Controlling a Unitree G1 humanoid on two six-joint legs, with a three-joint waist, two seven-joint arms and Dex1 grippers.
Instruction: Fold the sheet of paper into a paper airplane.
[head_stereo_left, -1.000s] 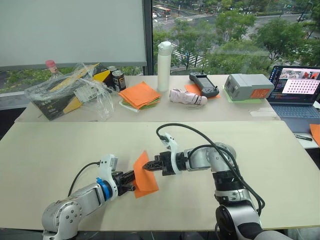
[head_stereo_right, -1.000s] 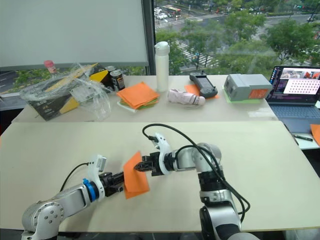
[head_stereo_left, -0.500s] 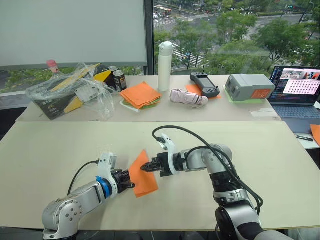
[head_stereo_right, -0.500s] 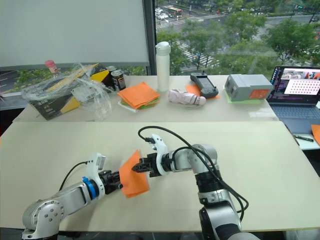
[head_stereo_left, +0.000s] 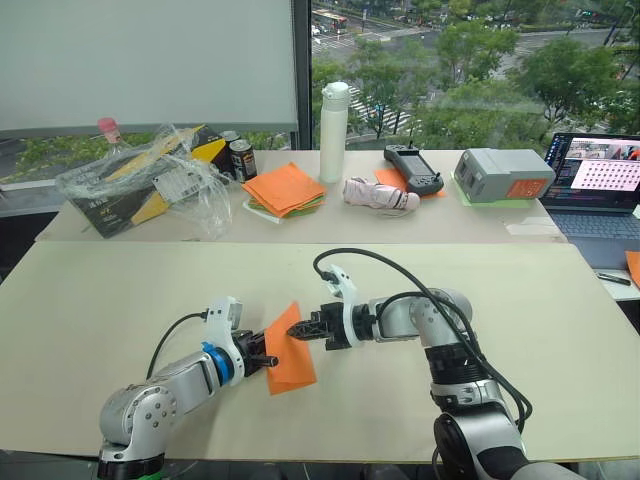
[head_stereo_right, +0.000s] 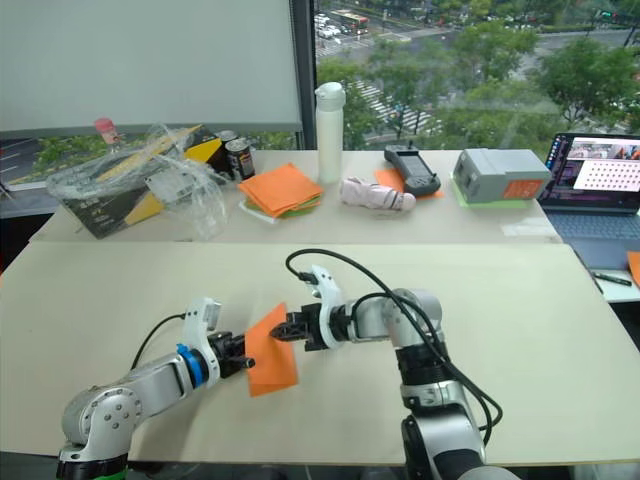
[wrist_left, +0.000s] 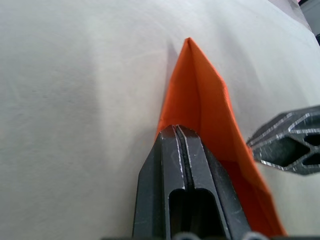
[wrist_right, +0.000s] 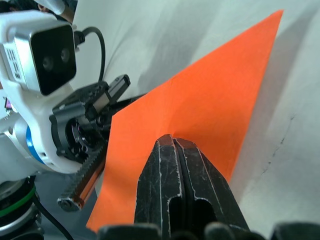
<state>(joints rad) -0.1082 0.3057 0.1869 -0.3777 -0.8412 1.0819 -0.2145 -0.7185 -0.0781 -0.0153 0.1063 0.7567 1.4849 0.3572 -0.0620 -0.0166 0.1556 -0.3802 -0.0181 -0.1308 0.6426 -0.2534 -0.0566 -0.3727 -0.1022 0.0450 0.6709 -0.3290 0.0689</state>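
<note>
the thin bright orange sheet of paper (head_stereo_left: 288, 350) stands up on its edge on the big pale wooden table (head_stereo_left: 120, 300), held between the two claws. it is folded over, so it looks like a narrow slice with a pointy top corner. its bottom edge touches the table.

the left claw (head_stereo_left: 270, 359) has its two black fingers pressed tight together on the near side edge of the paper. in the left wrist view the fingers (wrist_left: 172, 165) have no gap between them, and the orange fold runs away from the tips to a sharp point.

the right claw (head_stereo_left: 293, 331) comes from the other side and its black fingers are also squeezed tight on the paper, a bit higher up than the left claw. in the right wrist view the fingers (wrist_right: 177, 175) pinch the flat orange face, and the left claw sits just behind the paper. the two claw tips are very near each other, with the paper between them.

far past both claws, on a second table, there is a stack of orange and green sheets (head_stereo_left: 284, 189), a tall white bottle (head_stereo_left: 333, 132), a crinkly clear plastic bag (head_stereo_left: 150, 180) and a grey box (head_stereo_left: 501, 174). an open laptop (head_stereo_left: 597, 185) sits far off past the right claw's side.
</note>
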